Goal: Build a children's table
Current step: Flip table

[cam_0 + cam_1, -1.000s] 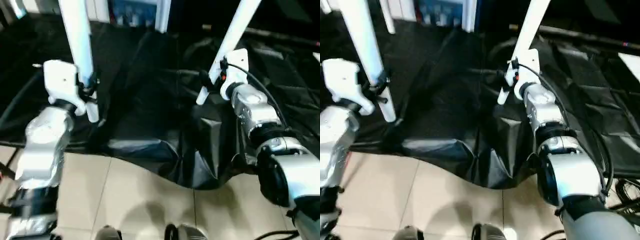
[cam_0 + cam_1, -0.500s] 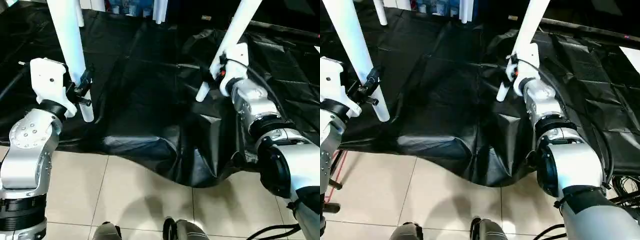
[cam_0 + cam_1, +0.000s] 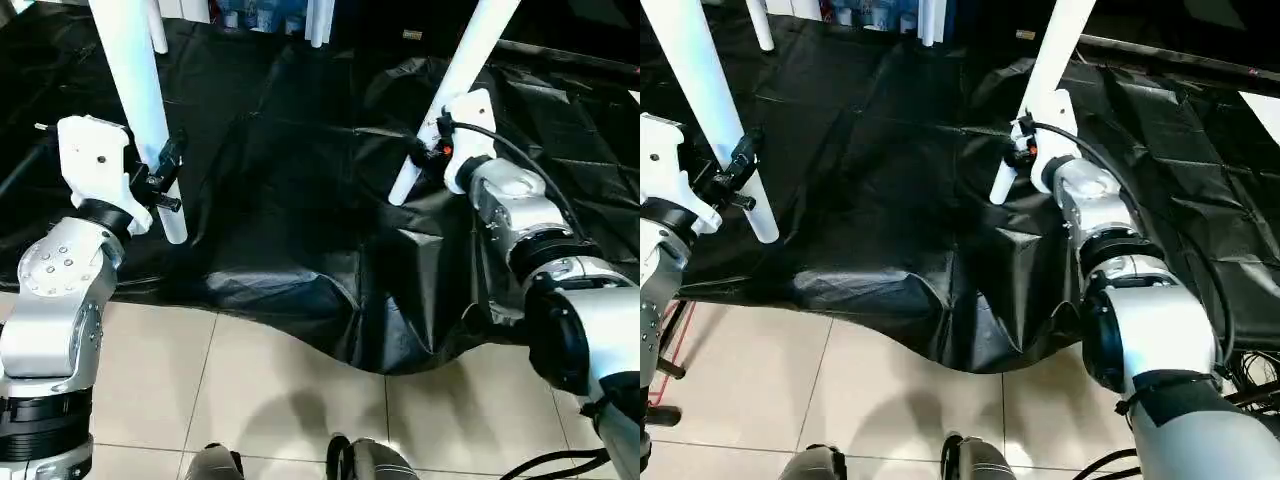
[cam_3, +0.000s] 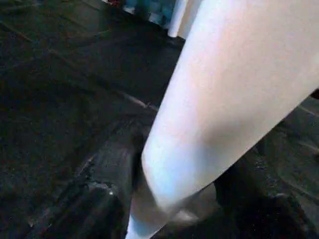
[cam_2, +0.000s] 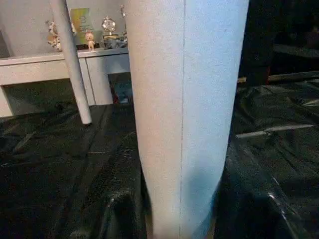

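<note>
Two white tapered legs of the children's table stand on the black cloth. The left leg (image 3: 135,90) rises out of the top of the view, and my left gripper (image 3: 165,182) is shut on it near its lower end; it shows close up as the broad leg in the middle of the left wrist view. The right leg (image 3: 465,60) leans towards the right, its foot on the cloth. My right gripper (image 3: 425,150) sits against its lower part, and this right leg (image 4: 214,99) runs close past the right wrist camera.
The black cloth (image 3: 290,200) lies wrinkled over the work table and sags over its near edge onto the tiled floor (image 3: 250,390). Two more white legs (image 3: 155,25) (image 3: 320,20) stand at the back. A cable (image 3: 530,165) loops over my right wrist.
The camera tilted after the first frames, shifting the whole picture. My right wrist has turned a little against the right leg. The left arm and its leg have stayed put.
</note>
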You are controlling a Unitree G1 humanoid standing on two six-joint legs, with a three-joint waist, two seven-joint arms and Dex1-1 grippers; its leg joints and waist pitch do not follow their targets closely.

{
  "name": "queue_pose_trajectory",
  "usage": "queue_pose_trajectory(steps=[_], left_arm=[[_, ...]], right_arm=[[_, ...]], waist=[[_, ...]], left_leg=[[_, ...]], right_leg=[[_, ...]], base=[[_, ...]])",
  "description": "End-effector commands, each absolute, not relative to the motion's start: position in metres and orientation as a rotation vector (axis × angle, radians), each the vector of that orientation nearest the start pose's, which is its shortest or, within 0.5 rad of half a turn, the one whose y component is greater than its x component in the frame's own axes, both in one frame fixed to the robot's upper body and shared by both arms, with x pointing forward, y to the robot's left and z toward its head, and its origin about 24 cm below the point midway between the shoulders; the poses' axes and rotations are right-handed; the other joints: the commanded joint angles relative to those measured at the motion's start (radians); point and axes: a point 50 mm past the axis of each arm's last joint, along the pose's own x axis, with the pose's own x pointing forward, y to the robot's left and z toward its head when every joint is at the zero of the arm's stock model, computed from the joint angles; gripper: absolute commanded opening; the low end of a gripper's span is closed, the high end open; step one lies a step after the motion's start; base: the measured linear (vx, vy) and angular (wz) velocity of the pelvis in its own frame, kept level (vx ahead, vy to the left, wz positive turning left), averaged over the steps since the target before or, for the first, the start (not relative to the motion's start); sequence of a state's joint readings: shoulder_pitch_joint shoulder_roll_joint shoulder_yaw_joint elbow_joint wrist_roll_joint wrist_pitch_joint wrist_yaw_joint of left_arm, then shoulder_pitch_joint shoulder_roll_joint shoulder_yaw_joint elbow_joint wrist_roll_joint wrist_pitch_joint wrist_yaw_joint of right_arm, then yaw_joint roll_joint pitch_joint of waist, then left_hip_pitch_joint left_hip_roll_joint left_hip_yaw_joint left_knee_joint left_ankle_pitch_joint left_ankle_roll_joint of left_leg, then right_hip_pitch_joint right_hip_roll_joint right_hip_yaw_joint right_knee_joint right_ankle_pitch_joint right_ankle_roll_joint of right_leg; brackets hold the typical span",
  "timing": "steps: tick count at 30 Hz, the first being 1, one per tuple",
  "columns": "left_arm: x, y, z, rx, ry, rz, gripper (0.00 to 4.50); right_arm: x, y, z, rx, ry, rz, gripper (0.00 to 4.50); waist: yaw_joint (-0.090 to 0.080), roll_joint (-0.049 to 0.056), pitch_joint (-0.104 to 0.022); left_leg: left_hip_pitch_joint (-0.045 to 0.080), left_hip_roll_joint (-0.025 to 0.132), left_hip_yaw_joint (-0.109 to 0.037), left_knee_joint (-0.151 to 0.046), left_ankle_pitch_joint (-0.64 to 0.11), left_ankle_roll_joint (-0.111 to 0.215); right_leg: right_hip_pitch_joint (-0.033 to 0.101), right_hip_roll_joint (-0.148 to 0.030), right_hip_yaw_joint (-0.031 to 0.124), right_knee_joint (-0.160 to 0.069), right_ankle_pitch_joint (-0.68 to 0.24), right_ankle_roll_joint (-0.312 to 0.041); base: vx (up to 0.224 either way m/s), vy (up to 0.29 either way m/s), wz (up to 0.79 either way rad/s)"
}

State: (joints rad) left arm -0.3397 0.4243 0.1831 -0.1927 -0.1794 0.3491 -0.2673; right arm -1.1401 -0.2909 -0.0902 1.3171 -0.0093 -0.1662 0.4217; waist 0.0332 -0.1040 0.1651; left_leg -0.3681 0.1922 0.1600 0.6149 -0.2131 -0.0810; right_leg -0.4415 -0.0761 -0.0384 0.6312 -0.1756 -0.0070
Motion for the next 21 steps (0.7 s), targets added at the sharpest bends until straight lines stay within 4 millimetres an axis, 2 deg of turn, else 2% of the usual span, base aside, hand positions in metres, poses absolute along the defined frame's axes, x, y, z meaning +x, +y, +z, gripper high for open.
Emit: queue_pose_trajectory(steps=[1, 4, 9, 10, 12, 13, 14, 15, 16, 17, 18, 21], left_arm=[[0.299, 0.225, 0.124, 0.252, 0.065, -0.149, 1.64], [0.302, 0.225, 0.122, 0.256, 0.066, -0.146, 1.64], [0.307, 0.229, 0.122, 0.279, 0.064, -0.116, 1.64], [0.307, 0.231, 0.122, 0.286, 0.064, -0.109, 1.64], [0.308, 0.233, 0.122, 0.292, 0.068, -0.093, 1.64], [0.308, 0.235, 0.121, 0.297, 0.069, -0.08, 1.64], [0.308, 0.238, 0.12, 0.302, 0.073, -0.068, 1.64], [0.308, 0.24, 0.12, 0.305, 0.076, -0.059, 1.64], [0.308, 0.241, 0.119, 0.306, 0.078, -0.053, 1.64], [0.308, 0.243, 0.118, 0.305, 0.081, -0.046, 1.64], [0.308, 0.243, 0.117, 0.305, 0.083, -0.05, 1.64], [0.307, 0.243, 0.115, 0.3, 0.082, -0.064, 1.64]], right_arm=[[0.414, -0.16, 0.146, -0.229, 0.029, 0.419, 1.95], [0.412, -0.159, 0.143, -0.224, 0.0, 0.427, 1.84], [0.4, -0.155, 0.128, -0.229, -0.065, 0.491, 1.75], [0.398, -0.154, 0.125, -0.22, -0.072, 0.497, 1.74], [0.393, -0.15, 0.119, -0.205, -0.08, 0.52, 1.73], [0.388, -0.148, 0.115, -0.215, -0.088, 0.535, 1.72], [0.382, -0.145, 0.111, -0.234, -0.101, 0.554, 1.71], [0.378, -0.143, 0.108, -0.247, -0.111, 0.566, 1.71], [0.374, -0.142, 0.107, -0.263, -0.12, 0.568, 1.71], [0.369, -0.141, 0.106, -0.267, -0.132, 0.545, 1.7], [0.367, -0.142, 0.107, -0.283, -0.145, 0.518, 1.7], [0.36, -0.147, 0.106, -0.31, -0.162, 0.409, 1.7]], waist=[[0.005, 0.008, -0.059], [0.004, 0.009, -0.064], [0.007, 0.008, -0.068], [0.007, 0.007, -0.068], [0.006, 0.013, -0.071], [0.006, 0.01, -0.07], [0.009, 0.012, -0.071], [0.009, 0.011, -0.072], [0.01, 0.008, -0.072], [0.008, 0.008, -0.073], [0.01, 0.004, -0.072], [0.007, 0.004, -0.069]], left_leg=[[0.004, 0.024, 0.009, -0.079, -0.073, 0.096], [0.007, 0.025, 0.011, -0.079, -0.076, 0.095], [0.005, 0.028, 0.015, -0.08, -0.067, 0.099], [0.006, 0.027, 0.015, -0.083, -0.075, 0.094], [0.008, 0.028, 0.015, -0.084, -0.082, 0.085], [0.008, 0.027, 0.016, -0.085, -0.089, 0.083], [0.006, 0.026, 0.015, -0.087, -0.092, 0.074], [0.007, 0.027, 0.015, -0.088, -0.093, 0.07], [0.006, 0.026, 0.014, -0.09, -0.095, 0.066], [0.007, 0.026, 0.014, -0.091, -0.102, 0.063], [0.007, 0.025, 0.014, -0.093, -0.112, 0.056], [0.008, 0.025, 0.012, -0.099, -0.143, 0.027]], right_leg=[[0.051, -0.052, 0.039, -0.058, -0.16, -0.28], [0.05, -0.052, 0.039, -0.06, -0.163, -0.279], [0.052, -0.053, 0.041, -0.062, -0.162, -0.261], [0.053, -0.051, 0.041, -0.066, -0.182, -0.251], [0.052, -0.05, 0.041, -0.065, -0.188, -0.249], [0.051, -0.049, 0.041, -0.068, -0.193, -0.246], [0.054, -0.048, 0.042, -0.071, -0.193, -0.227], [0.053, -0.048, 0.042, -0.071, -0.193, -0.224], [0.054, -0.046, 0.042, -0.073, -0.198, -0.21], [0.053, -0.046, 0.042, -0.073, -0.21, -0.207], [0.052, -0.046, 0.043, -0.077, -0.239, -0.191], [0.046, -0.045, 0.044, -0.084, -0.307, -0.156]], base=[[0.0, 0.0, 0.0], [0.0, 0.0, 0.0], [0.0, 0.0, 0.0], [0.0, 0.0, 0.0], [0.0, 0.0, 0.0], [0.0, 0.0, 0.0], [0.0, 0.0, 0.0], [0.0, 0.0, 0.0], [0.0, 0.0, 0.0], [0.0, 0.0, 0.0], [0.0, 0.0, 0.0], [0.0, 0.0, 0.0]])
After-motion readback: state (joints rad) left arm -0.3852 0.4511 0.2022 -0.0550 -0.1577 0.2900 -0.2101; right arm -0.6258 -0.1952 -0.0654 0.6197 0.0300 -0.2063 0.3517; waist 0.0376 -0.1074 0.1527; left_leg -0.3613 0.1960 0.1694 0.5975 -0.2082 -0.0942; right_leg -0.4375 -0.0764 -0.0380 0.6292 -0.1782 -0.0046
